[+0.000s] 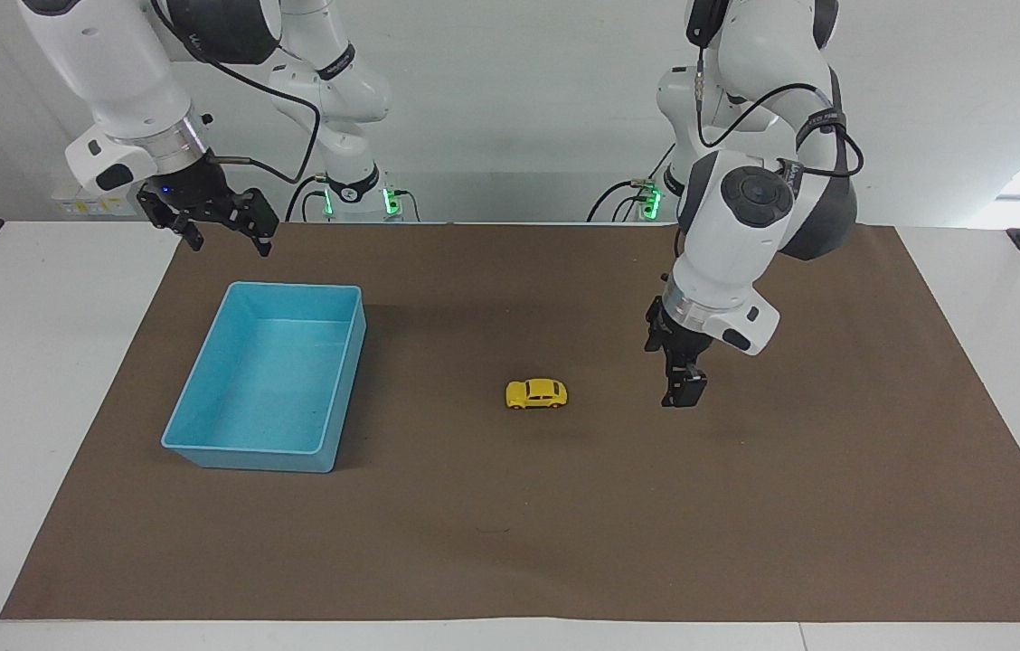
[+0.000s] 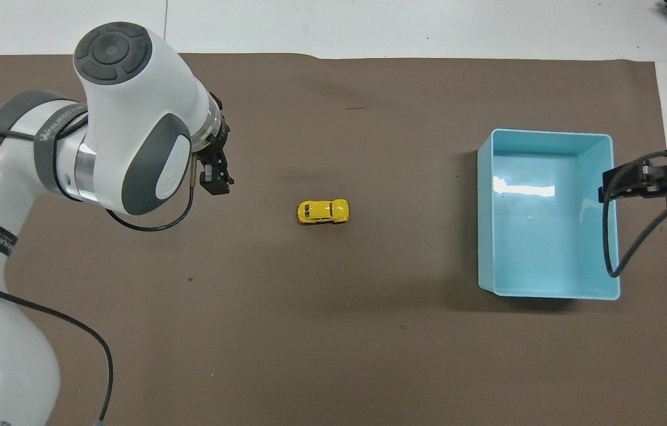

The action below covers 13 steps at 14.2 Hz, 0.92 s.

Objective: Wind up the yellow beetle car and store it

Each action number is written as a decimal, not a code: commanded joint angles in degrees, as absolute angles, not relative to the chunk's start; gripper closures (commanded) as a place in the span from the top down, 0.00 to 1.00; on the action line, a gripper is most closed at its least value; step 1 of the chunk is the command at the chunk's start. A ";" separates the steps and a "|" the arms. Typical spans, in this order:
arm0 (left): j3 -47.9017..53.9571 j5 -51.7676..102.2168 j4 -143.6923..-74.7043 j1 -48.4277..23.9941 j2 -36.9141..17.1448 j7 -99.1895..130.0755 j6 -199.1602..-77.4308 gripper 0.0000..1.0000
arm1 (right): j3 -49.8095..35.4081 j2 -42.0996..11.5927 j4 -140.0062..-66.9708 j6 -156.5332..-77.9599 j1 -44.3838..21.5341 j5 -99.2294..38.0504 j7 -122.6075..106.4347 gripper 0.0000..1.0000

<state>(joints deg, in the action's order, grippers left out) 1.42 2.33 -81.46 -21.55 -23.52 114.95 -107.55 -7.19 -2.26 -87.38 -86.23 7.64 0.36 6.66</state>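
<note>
On the brown mat (image 1: 745, 506), around its middle, the yellow beetle car (image 1: 536, 394) stands on its wheels, untouched. In the facing view the left gripper (image 1: 684, 395) hangs at the car's three o'clock, near but apart, over bare mat, fingers spread and empty. At ten o'clock the right gripper (image 1: 222, 237) waits, open, above the light blue bin (image 1: 340, 398)'s robot-side end

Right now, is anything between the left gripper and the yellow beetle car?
Nothing: only bare brown mat separates the left gripper from the yellow beetle car, clearest in the facing view.
</note>
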 commanded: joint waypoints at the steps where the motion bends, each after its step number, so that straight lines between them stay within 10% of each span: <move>1: 0.44 1.23 -79.45 -22.68 -24.96 117.59 -108.01 1.00 | -7.73 -2.20 -87.63 -86.84 8.35 -0.53 7.73 1.00; 13: 0.62 1.84 -76.81 -26.70 -29.00 132.10 -109.51 1.00 | -7.82 -2.20 -87.63 -86.84 8.35 -0.53 7.73 1.00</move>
<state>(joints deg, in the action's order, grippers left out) 1.56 2.16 -79.42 -22.82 -27.52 129.31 -109.48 -7.19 -2.26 -87.38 -86.23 7.64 0.36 6.66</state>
